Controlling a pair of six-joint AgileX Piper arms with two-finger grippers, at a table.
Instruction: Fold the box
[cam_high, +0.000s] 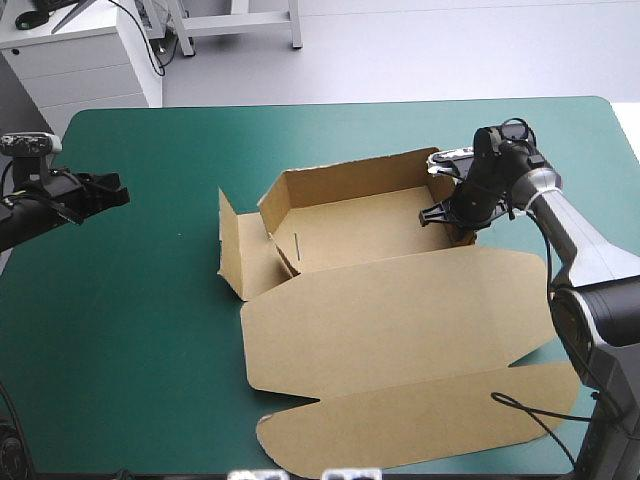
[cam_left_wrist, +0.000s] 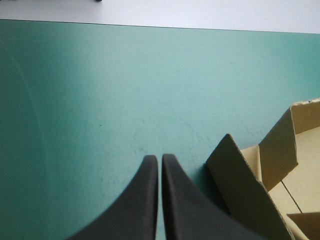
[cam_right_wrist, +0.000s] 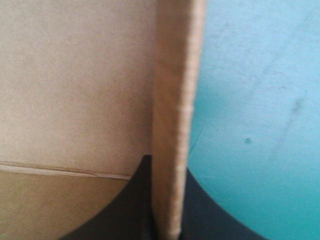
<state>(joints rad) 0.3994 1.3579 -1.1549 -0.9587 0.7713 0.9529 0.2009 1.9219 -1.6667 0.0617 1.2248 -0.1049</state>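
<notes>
From above you see the brown box (cam_high: 350, 235) midway on the teal-green bench (cam_high: 130, 330), far walls raised, lid (cam_high: 400, 320) flat toward the near edge; the right tool (cam_high: 450, 218) is at its right side, the left tool (cam_high: 118, 192) well apart. Your left wrist view: that tool's fingers (cam_left_wrist: 145, 200) together, a box corner beside them. Your right wrist view: fingers clamped on the box's upright wall (cam_right_wrist: 172, 125)

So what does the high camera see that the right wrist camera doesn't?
Only the high view shows the whole brown cardboard box, its lid lying flat, and the left gripper off to the side. Only the right wrist view shows the board's raw edge pinched between black fingers. Both show the right gripper on the box's wall and the teal-green table cover.
</notes>
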